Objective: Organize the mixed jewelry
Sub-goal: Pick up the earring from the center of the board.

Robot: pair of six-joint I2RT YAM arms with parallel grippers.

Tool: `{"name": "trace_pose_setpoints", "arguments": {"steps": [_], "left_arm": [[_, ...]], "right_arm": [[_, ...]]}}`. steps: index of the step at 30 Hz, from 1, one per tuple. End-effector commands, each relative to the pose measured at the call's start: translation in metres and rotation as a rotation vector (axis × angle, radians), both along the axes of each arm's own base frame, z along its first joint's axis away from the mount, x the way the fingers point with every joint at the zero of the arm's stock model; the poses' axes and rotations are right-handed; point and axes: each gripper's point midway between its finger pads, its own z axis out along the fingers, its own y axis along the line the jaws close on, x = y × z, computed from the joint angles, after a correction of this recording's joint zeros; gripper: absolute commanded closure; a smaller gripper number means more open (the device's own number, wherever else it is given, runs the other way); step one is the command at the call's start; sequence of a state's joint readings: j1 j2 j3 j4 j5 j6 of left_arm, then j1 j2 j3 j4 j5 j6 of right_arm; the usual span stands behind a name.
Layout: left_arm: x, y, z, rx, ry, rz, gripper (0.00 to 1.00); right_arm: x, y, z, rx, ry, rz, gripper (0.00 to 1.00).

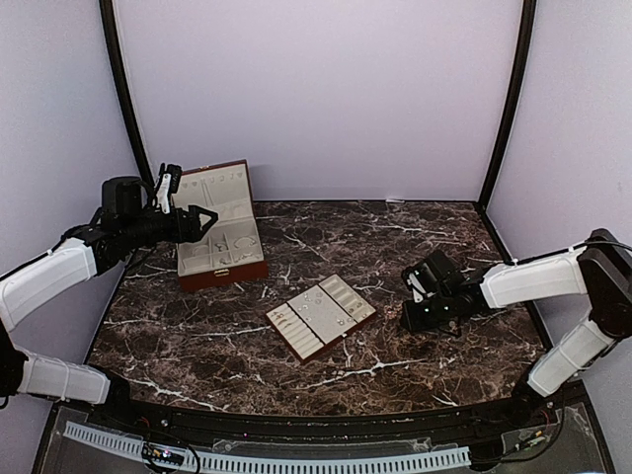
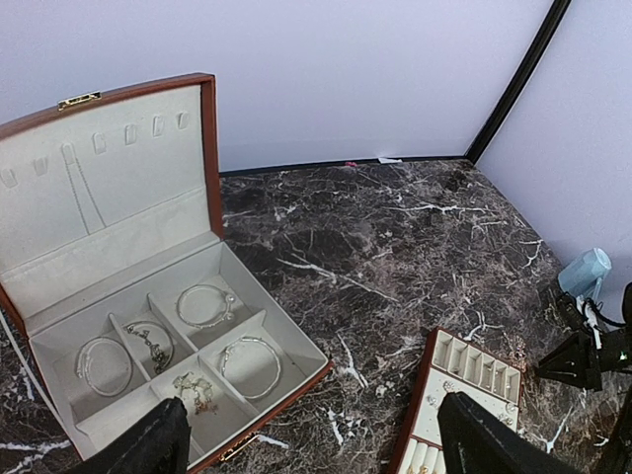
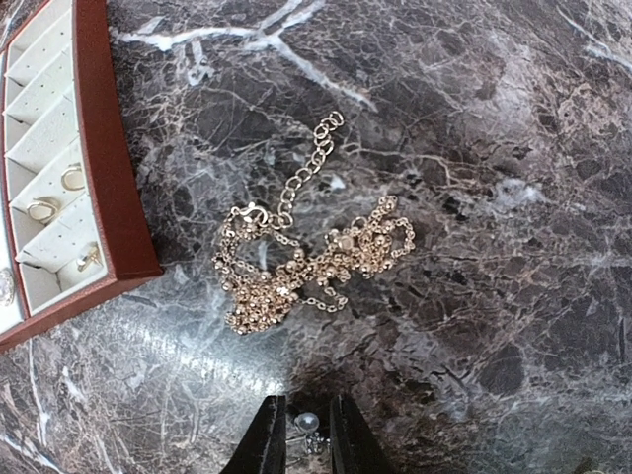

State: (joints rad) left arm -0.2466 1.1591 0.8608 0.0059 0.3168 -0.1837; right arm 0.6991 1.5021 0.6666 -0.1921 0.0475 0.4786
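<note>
Right claw (image 3: 306, 405) part open around tiny stud (image 3: 307, 423) over dark marble table (image 3: 474, 197); left claw (image 1: 202, 220) spread; lilac walls (image 1: 316, 89).

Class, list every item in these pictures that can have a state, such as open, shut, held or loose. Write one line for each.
Jewelry box, lid open and upright.
Slotted tray, lying flat, partly filled.
Beaded chain, loose heap on the table, unheld.
Left claw, open, empty.
Right claw, part open around a small silvery piece, empty.
</note>
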Motion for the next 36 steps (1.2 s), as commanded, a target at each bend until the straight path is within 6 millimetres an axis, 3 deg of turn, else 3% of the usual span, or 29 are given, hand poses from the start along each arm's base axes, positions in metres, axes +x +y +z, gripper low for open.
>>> {"name": "trace_pose_setpoints", "arguments": {"steps": [1,36], "left_arm": [[-0.004,0.0,0.003,-0.011,-0.013,-0.008,0.1],[-0.004,-0.001,0.002,-0.016,-0.008,-0.009,0.1]], "right_arm": [[0.001,0.006,0.002,-0.017,-0.005,0.054,0.83],[-0.011,-0.002,-0.009,-0.172,0.003,0.133,0.88]]}}
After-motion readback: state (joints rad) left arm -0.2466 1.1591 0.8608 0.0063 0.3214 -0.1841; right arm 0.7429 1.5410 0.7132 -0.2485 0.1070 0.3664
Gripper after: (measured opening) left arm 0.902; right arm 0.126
